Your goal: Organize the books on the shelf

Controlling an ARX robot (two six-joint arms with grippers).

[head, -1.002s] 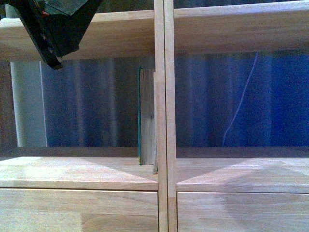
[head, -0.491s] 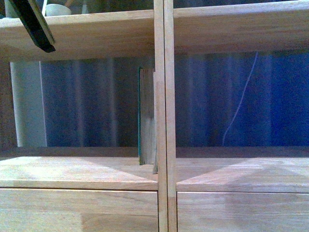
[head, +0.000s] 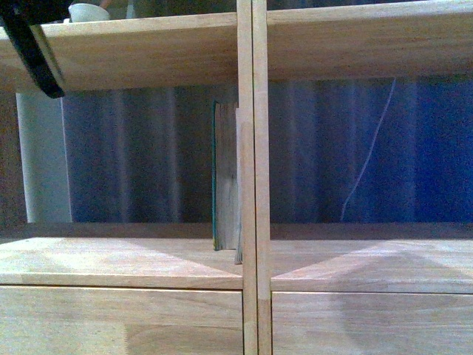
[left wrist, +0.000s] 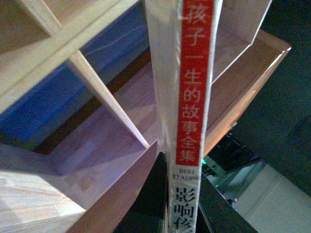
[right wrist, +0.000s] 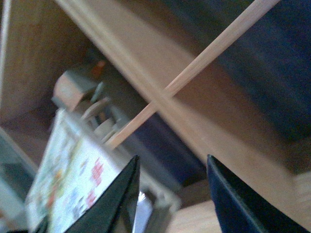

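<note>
My left gripper (left wrist: 182,206) is shut on the white paperback (left wrist: 194,82), its black fingers pressed to either side of the red-banded spine with Chinese characters. The book points toward an open compartment of the light-wood shelf (left wrist: 99,97). In the front view only a black piece of the left arm (head: 33,48) shows at the top left corner. The dark-teal book (head: 225,177) stands upright against the shelf's (head: 148,52) central divider. My right gripper (right wrist: 170,194) is open and holds nothing. A white cover with colourful art (right wrist: 73,179), apparently the same paperback, lies beside its one finger.
A white cup (head: 89,12) sits on the board above the teal book's compartment. Drawer fronts (head: 118,322) run below it. A thin white cable (head: 369,148) hangs behind the right compartment. Small blurred objects (right wrist: 80,92) sit in a compartment in the right wrist view.
In the front view the bulky black gripper at the top left has drawn back to a narrow dark bar in the corner, uncovering the white cup. The teal book has not moved.
</note>
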